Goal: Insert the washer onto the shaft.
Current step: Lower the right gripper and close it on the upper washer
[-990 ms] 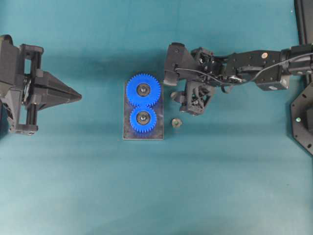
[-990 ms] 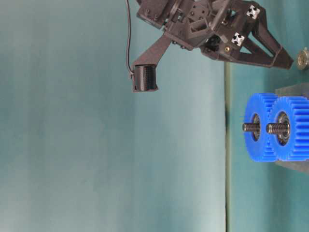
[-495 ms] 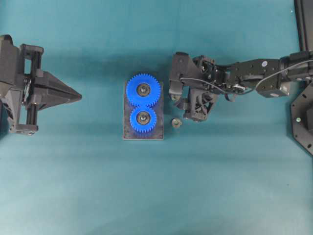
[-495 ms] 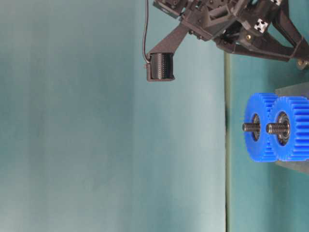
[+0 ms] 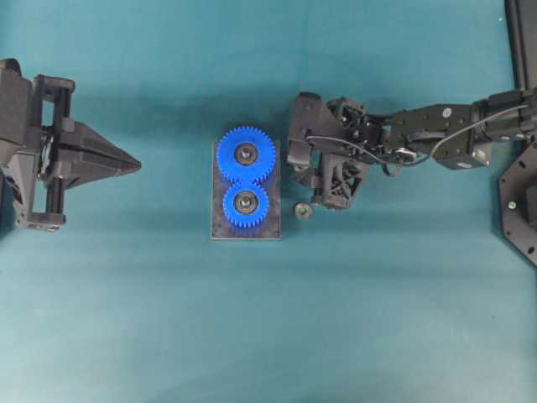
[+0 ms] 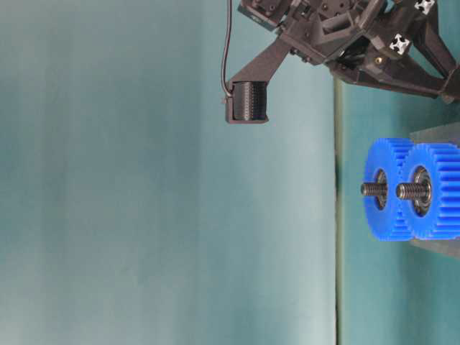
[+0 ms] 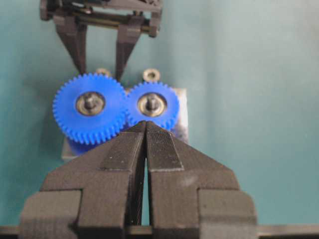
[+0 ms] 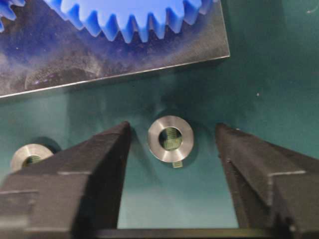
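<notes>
1. Here's the washer [image 8: 171,138] in the right wrist view; a flat silver metal ring with a round hole, the teal mat showing through the hole; it lies flat on the table [image 5: 377,319], between the two dark fingers [image 8: 94,169] of the right gripper [image 8: 172,149], touching neither.
2. A second washer [image 8: 30,155], same silvery look, lies on the mat outside the left-hand finger of that view; in the overhead view one washer [image 5: 302,210] shows just beside the right edge of the base plate [image 5: 216,228], level with the lower gear.
3. Right gripper [image 5: 323,178] is released, jaws spread wide with mat visible on both sides of the ring; nothing grasped.
4. Left gripper [image 7: 146,130] is clenched on nothing, fingers pressed together to a point; in the overhead view it [image 5: 126,162] sits well apart from the plate, at the left side of the table.
5. The two blue gears [image 5: 246,178] mesh on the plate; a dark threaded shaft [image 6: 405,190] rises from each gear's centre, and its top is bare.
6. Edges now; the plate's straight edge [image 8: 149,69] runs near the washer, with a strip of bare mat between; gear teeth overhang that plate above it.
7. Open room; broad bare teal mat lies below the plate and to its left in the overhead view; the right arm [image 5: 436,130] crowds the space to the plate's right.
</notes>
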